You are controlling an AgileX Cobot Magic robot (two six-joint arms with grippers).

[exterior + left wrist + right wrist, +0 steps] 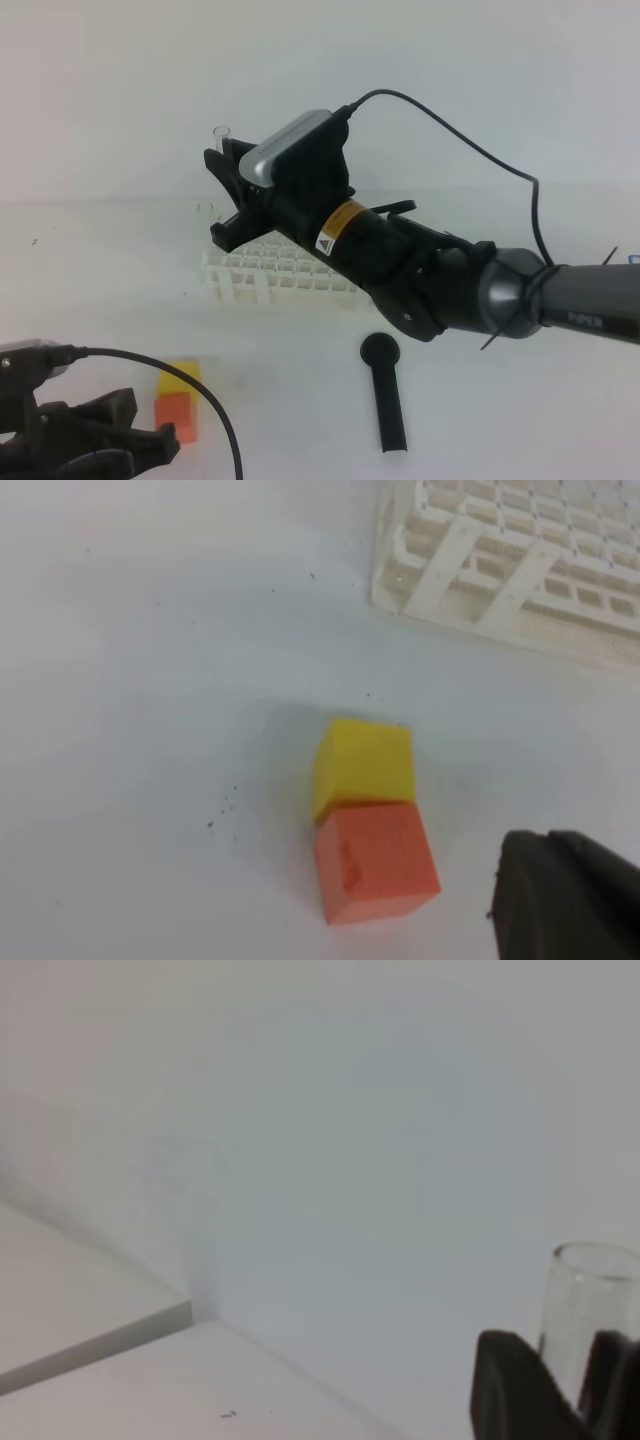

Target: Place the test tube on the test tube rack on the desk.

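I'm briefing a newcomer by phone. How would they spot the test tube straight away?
Find the white test tube rack mid-desk. Above its left end, the right end effector holds the test tube upright, its open round rim poking above the black fingers. Unlike the black round-headed stick lying in front of the rack, it is clear glass and off the desk.

We see a plain white wall [430,60] rising behind the work surface, evenly and softly lit. In the right wrist view a white ledge [80,1310] meets that wall at a shallow corner, with faint shadow along its edge.
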